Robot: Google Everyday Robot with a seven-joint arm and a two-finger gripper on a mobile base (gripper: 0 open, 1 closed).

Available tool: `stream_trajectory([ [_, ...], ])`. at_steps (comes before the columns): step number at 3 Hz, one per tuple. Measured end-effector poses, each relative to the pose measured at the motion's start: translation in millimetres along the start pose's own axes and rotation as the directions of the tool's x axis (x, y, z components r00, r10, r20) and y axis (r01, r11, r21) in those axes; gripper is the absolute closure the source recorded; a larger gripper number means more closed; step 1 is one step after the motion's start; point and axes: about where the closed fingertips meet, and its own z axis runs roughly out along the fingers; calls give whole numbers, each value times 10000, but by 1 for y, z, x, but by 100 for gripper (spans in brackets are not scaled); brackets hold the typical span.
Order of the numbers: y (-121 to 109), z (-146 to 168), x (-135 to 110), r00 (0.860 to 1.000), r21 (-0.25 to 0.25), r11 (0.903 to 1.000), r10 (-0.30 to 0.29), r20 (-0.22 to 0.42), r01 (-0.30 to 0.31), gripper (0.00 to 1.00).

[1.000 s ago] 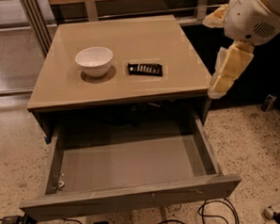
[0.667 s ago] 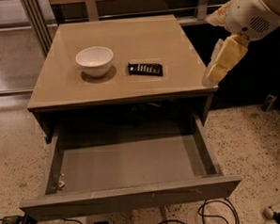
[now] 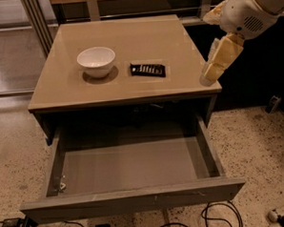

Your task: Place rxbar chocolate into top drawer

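The gripper (image 3: pixel 208 77) hangs in plain view at the right edge of the table (image 3: pixel 128 35), near its front corner, and it is open; nothing shows in its grasp. It points down and to the left from the white arm (image 3: pixel 251 9), and whether its tip touches the table edge cannot be told. To its left, bare tabletop lies between it and the bar (image 3: pixel 148 69), which rests flat near the middle of the table, well apart from the gripper and back from the front edge. Just left of the bar, not touching it, stands a white bowl (image 3: pixel 96 61). Below the table's front edge the drawer (image 3: pixel 132 199) stands wide open, its grey floor in full view, with a small pale scrap (image 3: pixel 63 186) near its front left corner. Cables (image 3: pixel 219 216) lie on the speckled floor under the drawer's front panel.
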Motion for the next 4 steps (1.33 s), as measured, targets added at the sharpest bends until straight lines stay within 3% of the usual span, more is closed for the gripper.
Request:
stream_trajectory([
  [2,-47,54,-8,9988,-224,9987,-467,-142,464,0],
  [4,-78,124,-8,9997,-546,9985,-117,-217,105,0],
])
